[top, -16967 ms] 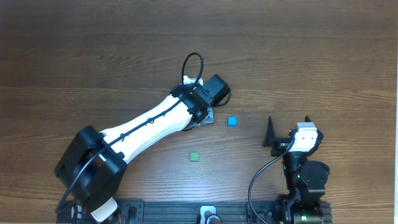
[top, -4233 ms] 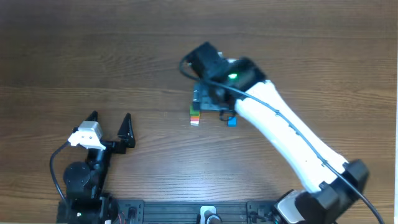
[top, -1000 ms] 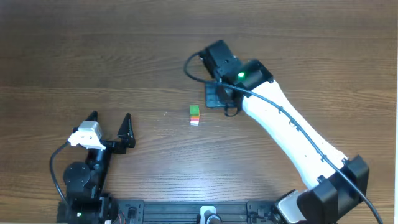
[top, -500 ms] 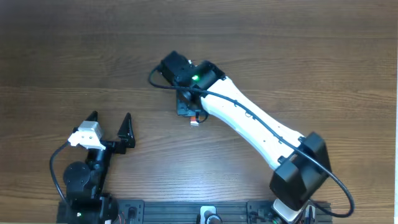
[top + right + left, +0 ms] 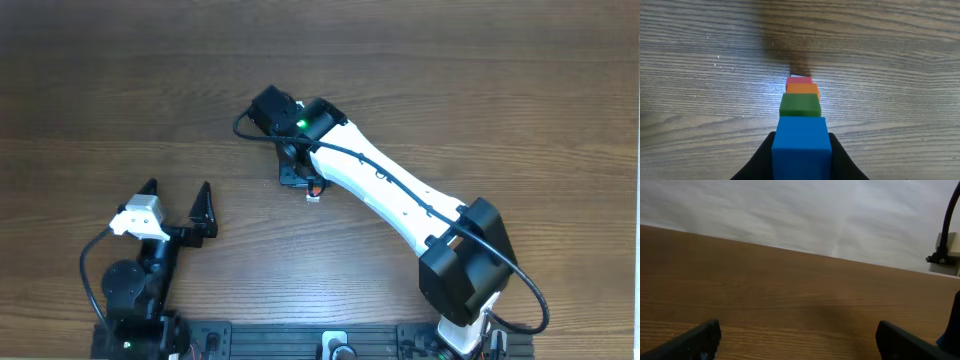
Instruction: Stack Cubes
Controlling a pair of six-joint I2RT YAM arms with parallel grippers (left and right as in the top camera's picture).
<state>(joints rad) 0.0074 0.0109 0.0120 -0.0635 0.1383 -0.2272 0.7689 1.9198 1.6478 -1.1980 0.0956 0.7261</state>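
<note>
My right gripper [image 5: 801, 150] is shut on a blue cube [image 5: 801, 142] and holds it directly over a small stack on the wooden table. The stack has a green cube [image 5: 800, 105] on top, then an orange cube [image 5: 802, 89] and a red one [image 5: 799, 79] beneath. I cannot tell whether the blue cube touches the green one. In the top view the right gripper [image 5: 297, 172] covers most of the stack [image 5: 313, 194] near the table's middle. My left gripper [image 5: 177, 190] rests open at the front left, far from the cubes, with nothing between its fingers [image 5: 700, 339].
The right arm's white link [image 5: 390, 195] runs diagonally from the front right across the table's middle. Bare wooden table [image 5: 500, 100] surrounds the stack on all sides. A grey wall [image 5: 790, 215] rises beyond the table's far edge in the left wrist view.
The right arm has swung left with the blue cube, from right of the stack to directly over it. The left arm has drawn back to the front left.
</note>
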